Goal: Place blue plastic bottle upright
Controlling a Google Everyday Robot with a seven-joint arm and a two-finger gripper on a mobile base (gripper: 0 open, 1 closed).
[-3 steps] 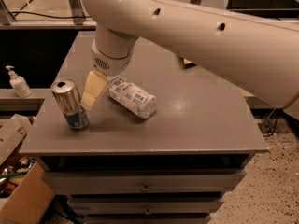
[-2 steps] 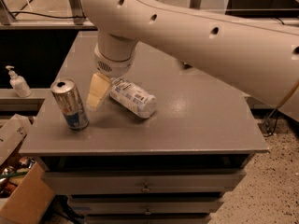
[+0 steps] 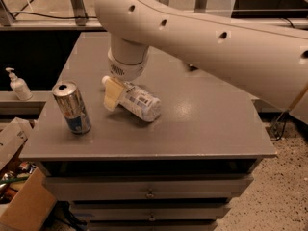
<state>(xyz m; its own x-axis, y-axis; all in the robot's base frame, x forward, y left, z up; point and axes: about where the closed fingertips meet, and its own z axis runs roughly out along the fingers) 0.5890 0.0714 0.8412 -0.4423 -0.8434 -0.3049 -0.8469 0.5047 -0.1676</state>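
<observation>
Blue plastic bottle (image 3: pixel 138 101) is lying on its side on the gray tabletop (image 3: pixel 207 124), approx. mid-left. White cap is pointing back-left, base front-right. Clear body w/ white & pale-blue label is facing up. Gripper (image 3: pixel 114 94) is hanging at the cap end, overlapping the neck.

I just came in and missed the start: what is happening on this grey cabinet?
The robot's arm reaches down to the blue plastic bottle, which lies on its side on the cabinet top. The gripper is at the bottle's cap end. The bottle is not yet upright. A metal can stands apart, to its left in the picture.
</observation>
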